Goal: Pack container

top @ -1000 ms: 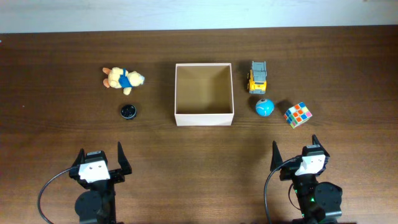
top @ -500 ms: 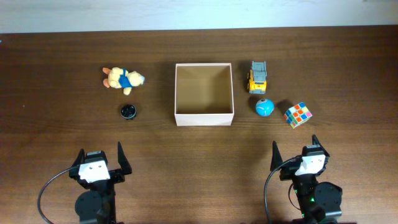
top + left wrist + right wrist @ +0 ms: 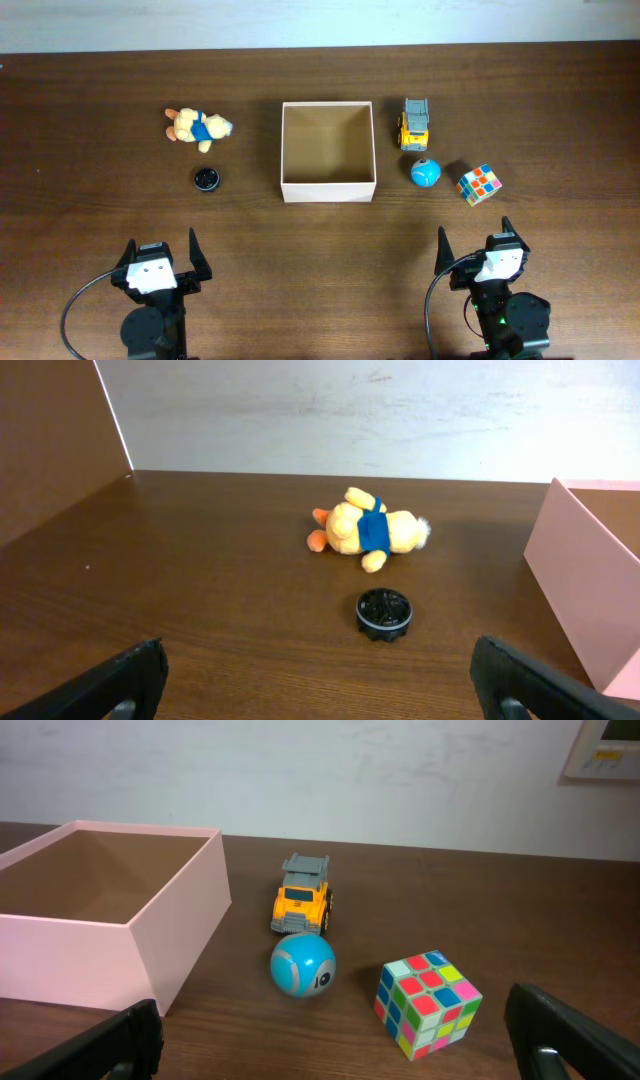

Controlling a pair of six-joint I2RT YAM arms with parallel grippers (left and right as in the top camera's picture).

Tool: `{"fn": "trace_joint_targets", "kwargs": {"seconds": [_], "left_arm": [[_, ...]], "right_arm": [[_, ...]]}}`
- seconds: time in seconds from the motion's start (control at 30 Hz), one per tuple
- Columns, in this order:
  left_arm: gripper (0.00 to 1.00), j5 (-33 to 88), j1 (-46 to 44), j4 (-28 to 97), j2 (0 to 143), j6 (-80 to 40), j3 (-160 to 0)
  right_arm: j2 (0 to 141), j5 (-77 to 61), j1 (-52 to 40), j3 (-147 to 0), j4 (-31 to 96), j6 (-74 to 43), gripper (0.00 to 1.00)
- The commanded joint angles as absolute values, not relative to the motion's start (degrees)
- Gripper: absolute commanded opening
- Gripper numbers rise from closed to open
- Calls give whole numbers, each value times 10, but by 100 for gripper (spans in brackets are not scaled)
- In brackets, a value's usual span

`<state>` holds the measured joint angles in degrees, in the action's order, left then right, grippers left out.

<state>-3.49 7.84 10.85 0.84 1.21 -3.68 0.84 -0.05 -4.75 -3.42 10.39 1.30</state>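
Both at 6 o'clock: left gripper [image 3: 161,240] and right gripper [image 3: 473,228] released, empty. Container [image 3: 328,190] sits centre of tabletop [image 3: 100,200], dark brown wood grain. Pale white wall [image 3: 350,410] along 12 o'clock edge.

container [image 3: 328,190] cream (tan inside) | plush [image 3: 197,127] yellow, blue shirt | ball [image 3: 425,172] blue | cube [image 3: 479,184] multicoloured squares

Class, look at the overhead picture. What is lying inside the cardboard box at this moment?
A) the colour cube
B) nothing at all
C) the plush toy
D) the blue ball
B: the tan floor of the container is bare, while the blue ball, the plush toy and the colour cube all lie outside its walls.
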Motion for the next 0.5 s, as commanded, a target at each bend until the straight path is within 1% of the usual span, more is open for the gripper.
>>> {"fn": "trace_joint_targets", "kwargs": {"seconds": [0.0, 0.47], "left_arm": [[99, -41, 76, 105, 11, 9, -32], [99, -41, 76, 105, 11, 9, -32]], "right_arm": [[5, 6, -48, -30, 105, 12, 99], [5, 17, -48, -30, 100, 12, 99]]}}
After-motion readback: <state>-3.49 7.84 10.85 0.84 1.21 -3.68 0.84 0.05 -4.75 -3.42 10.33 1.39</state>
